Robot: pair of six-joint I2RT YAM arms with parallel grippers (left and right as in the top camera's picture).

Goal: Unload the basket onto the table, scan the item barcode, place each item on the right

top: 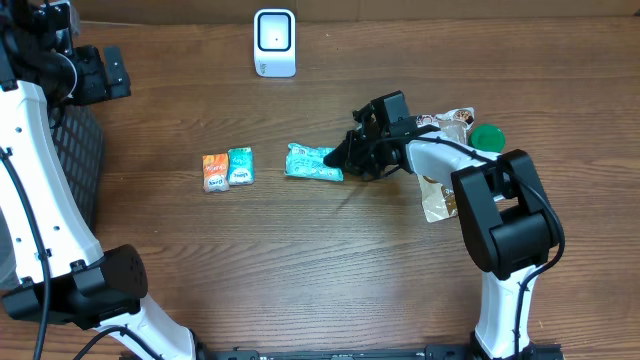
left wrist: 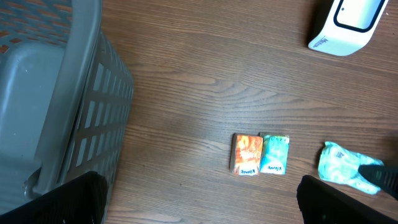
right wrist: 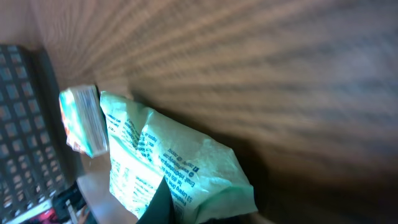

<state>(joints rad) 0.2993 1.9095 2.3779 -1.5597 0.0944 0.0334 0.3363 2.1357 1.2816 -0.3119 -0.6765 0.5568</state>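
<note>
A crinkled teal packet (top: 312, 162) lies on the wooden table in the middle, its printed side filling the right wrist view (right wrist: 161, 168). My right gripper (top: 345, 160) is shut on the packet's right end, and a dark finger (right wrist: 163, 202) presses against the plastic. The packet also shows at the right edge of the left wrist view (left wrist: 341, 167). The white barcode scanner (top: 275, 42) stands at the back of the table. My left gripper (top: 100, 72) hovers at the far left, open and holding nothing (left wrist: 199, 199).
Two small tissue packs, orange (top: 214, 171) and teal (top: 240, 165), lie left of the packet. A grey slatted basket (top: 80, 160) stands at the left edge. A foil pouch (top: 440, 195) and a green-lidded item (top: 487, 137) lie behind the right arm.
</note>
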